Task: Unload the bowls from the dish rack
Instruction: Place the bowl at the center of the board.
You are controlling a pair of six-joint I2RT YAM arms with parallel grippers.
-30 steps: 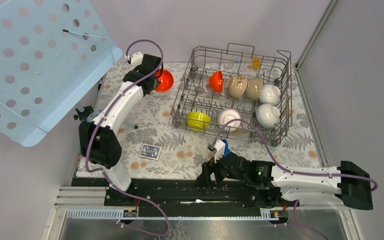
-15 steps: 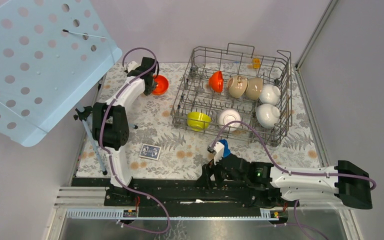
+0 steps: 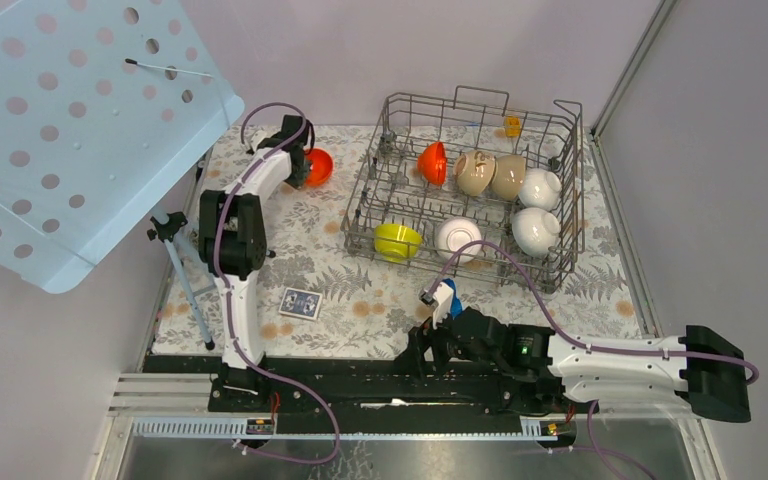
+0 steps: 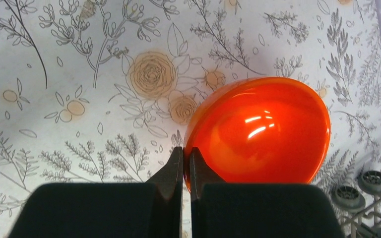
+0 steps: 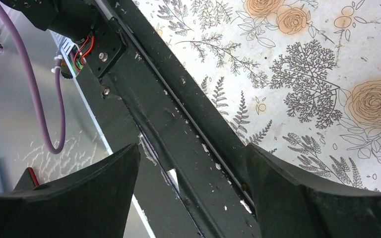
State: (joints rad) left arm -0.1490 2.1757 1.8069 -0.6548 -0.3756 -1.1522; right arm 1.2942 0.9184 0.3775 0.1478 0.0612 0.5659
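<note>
Far left on the floral cloth point(image 3: 350, 285): left gripper point(image 4: 183, 156) closed, fingertips pinching the rim of an orange-red bowl point(image 3: 320, 167). This bowl is outside the dish rack point(image 3: 358, 222), to its left and apart from it. The rack's small wheels point(image 4: 359, 191) show just beyond the bowl in the left wrist view.

Rack holds seven bowls:
- Far row: second orange-red bowl point(image 3: 432, 162), two beige bowls point(image 3: 475, 172), one white bowl point(image 3: 539, 188).
- Near row: yellow-green bowl point(image 3: 397, 240), white bowl point(image 3: 458, 239), white bowl point(image 3: 536, 231).
- Small yellow item point(image 3: 512, 125) at the far wall.

Right gripper point(image 5: 192, 148): jaws wide apart, nothing between them, over the black rail point(image 5: 178, 129) at the near edge.

Around:
- Patterned card point(image 3: 301, 303) flat on the near-left cloth.
- Small tripod point(image 3: 185, 270) on the cloth, at its left side.
- Pale blue perforated board point(image 3: 70, 130) overhanging the far left corner.

Room: bare cloth lies between the held bowl and the card, and along the rack's near side. The far cloth edge is close behind the held bowl.
</note>
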